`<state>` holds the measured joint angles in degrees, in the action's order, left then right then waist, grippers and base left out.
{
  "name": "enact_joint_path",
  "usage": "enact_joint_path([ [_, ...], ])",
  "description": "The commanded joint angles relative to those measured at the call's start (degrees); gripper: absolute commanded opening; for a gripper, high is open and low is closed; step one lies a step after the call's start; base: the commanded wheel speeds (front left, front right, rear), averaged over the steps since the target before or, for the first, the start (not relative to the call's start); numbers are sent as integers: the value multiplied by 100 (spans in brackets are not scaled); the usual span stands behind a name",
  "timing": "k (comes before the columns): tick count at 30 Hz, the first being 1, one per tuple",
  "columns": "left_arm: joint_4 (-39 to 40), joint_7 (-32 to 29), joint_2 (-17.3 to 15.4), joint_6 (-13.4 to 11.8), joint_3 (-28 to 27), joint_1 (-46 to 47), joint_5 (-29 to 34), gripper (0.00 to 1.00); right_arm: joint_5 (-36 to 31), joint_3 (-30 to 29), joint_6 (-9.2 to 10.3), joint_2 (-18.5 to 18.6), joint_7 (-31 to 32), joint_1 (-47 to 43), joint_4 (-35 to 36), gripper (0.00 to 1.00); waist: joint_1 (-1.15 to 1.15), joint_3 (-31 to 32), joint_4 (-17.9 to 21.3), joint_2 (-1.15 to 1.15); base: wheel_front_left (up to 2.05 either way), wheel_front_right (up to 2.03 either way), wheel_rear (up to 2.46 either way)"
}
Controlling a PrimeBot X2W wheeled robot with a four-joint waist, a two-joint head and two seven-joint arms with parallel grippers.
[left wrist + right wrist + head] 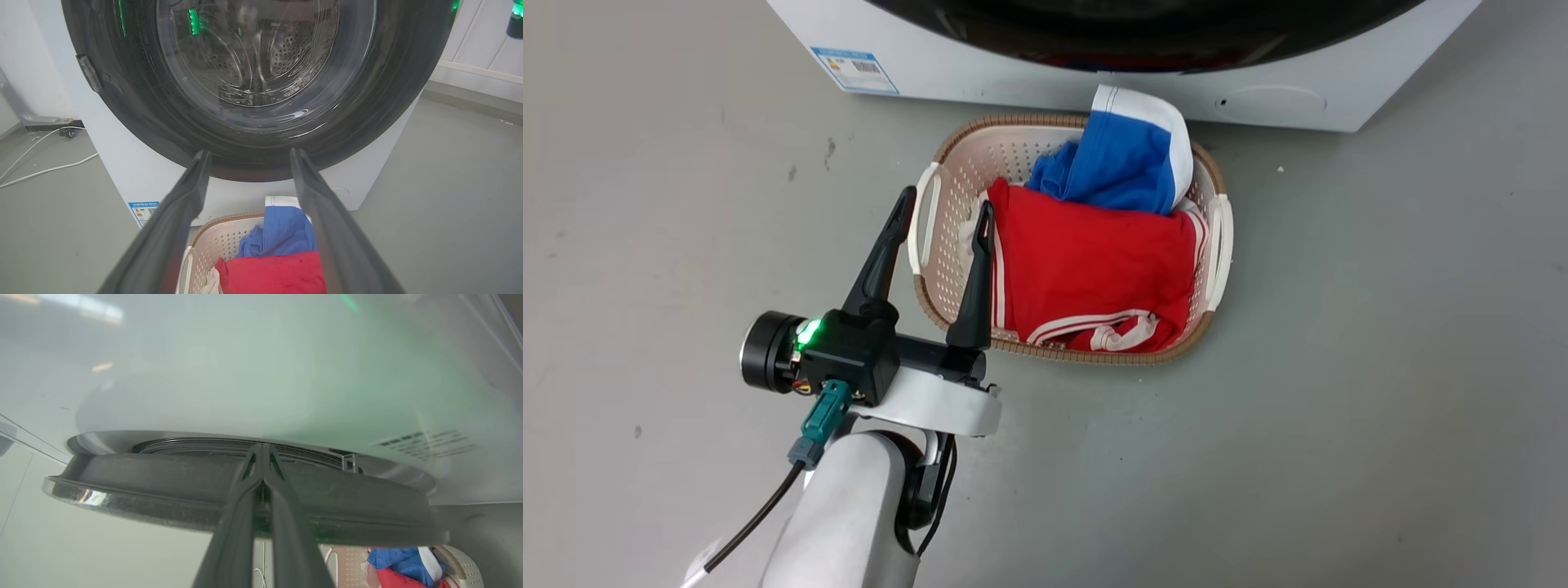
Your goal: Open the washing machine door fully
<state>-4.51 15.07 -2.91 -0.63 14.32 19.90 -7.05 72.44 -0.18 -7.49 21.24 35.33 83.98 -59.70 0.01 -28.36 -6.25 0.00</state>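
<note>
Looking down in the head view, the big white front-loading washing machine (1013,77) runs along the top edge, with the lower arc of the very large, round, glossy black washing machine door (1143,33) at top centre. Just below stands a white perforated plastic laundry basket (1221,237) holding a red garment (1086,269) and a blue garment (1119,163). At lower left the left gripper (947,198) hovers over the basket's left rim, fingers spread and empty. In the left wrist view the door (388,102) spans the upper half. Its clear bulging glass faces straight at the camera with the steel drum (286,53) visible through it, and the left gripper (249,152) stands spread below. In the right wrist view the door (163,477) is seen edge-on, a dark chrome-rimmed band running left to right across mid-frame against the machine's white front (245,375). The right gripper (261,446) has its fingers pressed together, tips at the door's back edge; whether they hook behind it I cannot tell. Being round, the door has no long axis. Its face lies nearly flat to the machine, so I judge the opening has barely begun. To do it well, the tips should catch behind the rim and draw it along an arc about the hinge rather than straight out, minding the blue garment rising near the door's bottom.
</note>
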Motion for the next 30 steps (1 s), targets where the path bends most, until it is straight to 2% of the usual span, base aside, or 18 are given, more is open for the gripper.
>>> enact_joint_path([
  [1, 50, 14, 4, -43, 10, 106, 24, 100, -113, 52, -1, -64, -12, 164, -42, 0, -1, -125, 7, 0, 0, 0, 0],
  [7, 49, 14, 4, -37, 49, 204, 47, 100, -329, 112, -1, -160, 56, 339, -76, 0, -1, -284, 18, 0, 0, 0, 0],
  [14, 20, 14, 4, -90, 94, 275, 33, 100, -378, 131, -1, -197, 491, 246, -17, 0, -1, -294, 35, 0, 0, 0, 0],
  [20, -48, 14, 4, -63, 74, 204, 67, 100, -302, 157, -8, -219, 1205, -92, 248, 0, -1, -161, 109, 0, 0, 0, 0],
  [30, -156, 14, 3, -50, -25, 19, 76, 100, -325, 264, -7, -269, 2133, -1035, 1074, 0, -1, 211, 268, 0, 0, 0, 0],
])
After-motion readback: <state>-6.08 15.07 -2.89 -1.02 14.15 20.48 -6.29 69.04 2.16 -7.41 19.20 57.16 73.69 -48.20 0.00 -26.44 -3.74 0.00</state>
